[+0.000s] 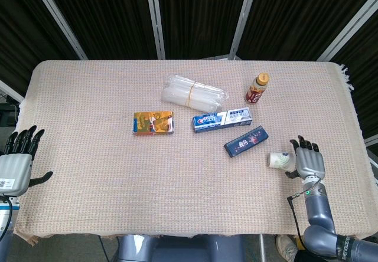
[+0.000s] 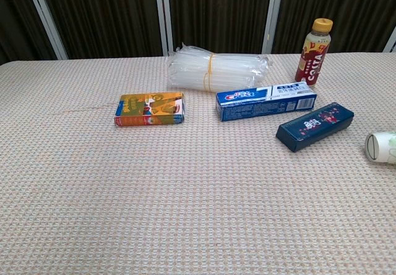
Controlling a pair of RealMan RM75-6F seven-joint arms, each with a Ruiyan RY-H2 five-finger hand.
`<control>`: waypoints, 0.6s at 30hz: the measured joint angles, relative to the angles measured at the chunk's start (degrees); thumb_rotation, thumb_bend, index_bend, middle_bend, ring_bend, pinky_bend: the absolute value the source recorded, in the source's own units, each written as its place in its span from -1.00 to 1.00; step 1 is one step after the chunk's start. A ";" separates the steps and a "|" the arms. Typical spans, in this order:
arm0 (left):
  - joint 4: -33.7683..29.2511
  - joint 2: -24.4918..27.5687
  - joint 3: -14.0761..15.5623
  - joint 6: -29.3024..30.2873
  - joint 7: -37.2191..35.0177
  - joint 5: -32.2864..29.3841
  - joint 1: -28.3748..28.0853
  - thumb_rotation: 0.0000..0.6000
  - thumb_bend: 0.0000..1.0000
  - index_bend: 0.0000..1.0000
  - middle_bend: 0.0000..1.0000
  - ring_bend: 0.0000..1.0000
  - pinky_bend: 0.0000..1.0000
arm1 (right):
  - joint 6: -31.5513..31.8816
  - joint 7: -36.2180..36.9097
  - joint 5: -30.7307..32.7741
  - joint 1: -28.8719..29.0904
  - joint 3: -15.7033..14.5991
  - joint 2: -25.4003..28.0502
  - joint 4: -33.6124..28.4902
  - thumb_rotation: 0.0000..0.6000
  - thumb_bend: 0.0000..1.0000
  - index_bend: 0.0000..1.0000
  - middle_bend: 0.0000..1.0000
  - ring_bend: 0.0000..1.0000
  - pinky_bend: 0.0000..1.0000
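A white paper cup with a green leaf print (image 1: pixel 279 160) (image 2: pixel 382 147) lies on its side near the table's right edge, its mouth facing right. Just to the right of it is my right hand (image 1: pixel 307 161), fingers spread and straight, holding nothing; the cup sits right beside its thumb side. The chest view does not show this hand. My left hand (image 1: pixel 18 159) hangs off the table's left edge with its fingers apart and empty. A dark blue box (image 1: pixel 246 141) (image 2: pixel 314 125) lies just up and left of the cup.
On the woven cloth (image 1: pixel 88 156) lie an orange box (image 1: pixel 153 123), a blue-and-white toothpaste box (image 1: pixel 223 120) and a banded bundle of clear plastic (image 1: pixel 193 92). A brown drink bottle (image 1: pixel 257 88) stands at the back right.
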 measured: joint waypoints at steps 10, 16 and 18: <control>-0.02 -0.05 -0.02 0.08 0.08 -0.01 0.02 1.00 -0.97 -1.00 -1.00 -1.00 -1.00 | 1.26 -1.86 -1.60 0.42 -0.62 -1.00 -0.84 1.00 -0.61 -0.67 -1.00 -1.00 -1.00; -0.01 -0.06 -0.01 0.11 0.05 0.01 0.05 1.00 -0.97 -1.00 -1.00 -1.00 -1.00 | 5.09 -2.42 -9.50 0.07 -1.78 -3.66 0.46 1.00 -0.62 -0.43 -1.00 -1.00 -1.00; 0.02 -0.04 -0.01 0.04 0.00 0.01 0.02 1.00 -0.97 -1.00 -1.00 -1.00 -1.00 | 6.61 -2.89 -12.59 -0.01 -2.33 -5.15 2.01 1.00 -0.62 -0.40 -1.00 -1.00 -1.00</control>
